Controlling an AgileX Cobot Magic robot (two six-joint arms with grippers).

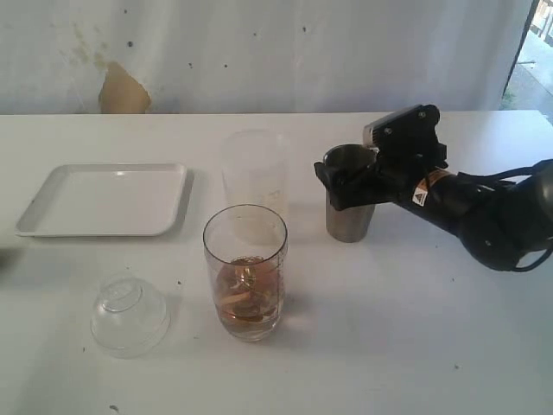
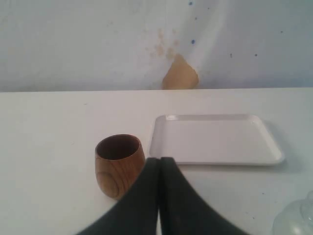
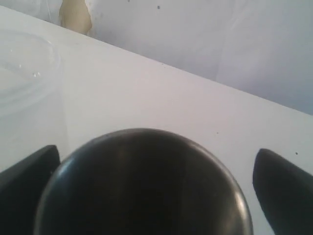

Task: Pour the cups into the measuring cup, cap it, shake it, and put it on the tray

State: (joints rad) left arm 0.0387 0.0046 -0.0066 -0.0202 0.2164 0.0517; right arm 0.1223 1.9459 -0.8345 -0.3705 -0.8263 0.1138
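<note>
One steel tumbler (image 1: pixel 350 223) within spread-apart right gripper (image 3: pixel 156 180), one wooden cup (image 2: pixel 119 165) near closed left gripper (image 2: pixel 159 161)

Bare table (image 1: pixel 415 346) before the steel tumbler (image 1: pixel 350 212); frosted cup (image 1: pixel 255 173) and measuring cup (image 1: pixel 246 277) close beside it

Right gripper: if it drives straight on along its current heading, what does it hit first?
The steel tumbler. It stands upright between the right gripper's open jaws, so straight travel would likely bring the palm against its wall. How much gap remains is unclear.
</note>
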